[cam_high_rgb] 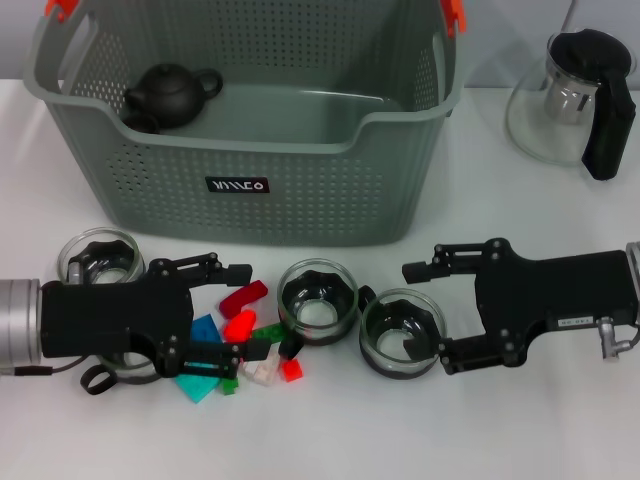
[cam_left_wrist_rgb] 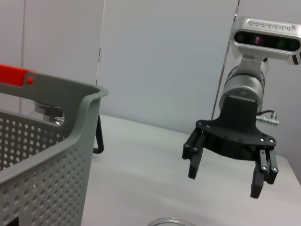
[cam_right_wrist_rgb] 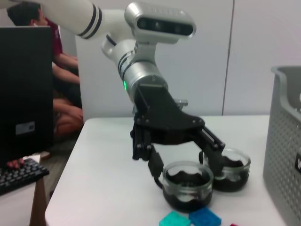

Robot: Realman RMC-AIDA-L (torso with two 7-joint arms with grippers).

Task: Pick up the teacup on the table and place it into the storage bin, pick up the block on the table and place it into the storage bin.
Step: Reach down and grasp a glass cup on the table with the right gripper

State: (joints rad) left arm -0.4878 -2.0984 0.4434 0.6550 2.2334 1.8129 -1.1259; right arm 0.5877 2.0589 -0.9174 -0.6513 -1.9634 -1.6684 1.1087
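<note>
Both jaws are spread: right gripper (cam_high_rgb: 428,319) hovers with one fingertip above a teacup (cam_high_rgb: 402,334), left gripper (cam_high_rgb: 232,312) sits over blocks (cam_high_rgb: 240,325). Neighbouring cup (cam_high_rgb: 318,301) could get bumped.

Left tool (cam_high_rgb: 228,310): matte black body with linkage-type fingers, round pivot screws visible, mounted on a brushed silver cylindrical wrist. A thin black cable loops beneath it. Right tool (cam_high_rgb: 432,318): same black construction, with a small white label strip on its body and a metal connector at the wrist end. Each wrist carries a silver camera bar with dark lenses; the left arm's upper segment is white with black bands.
</note>
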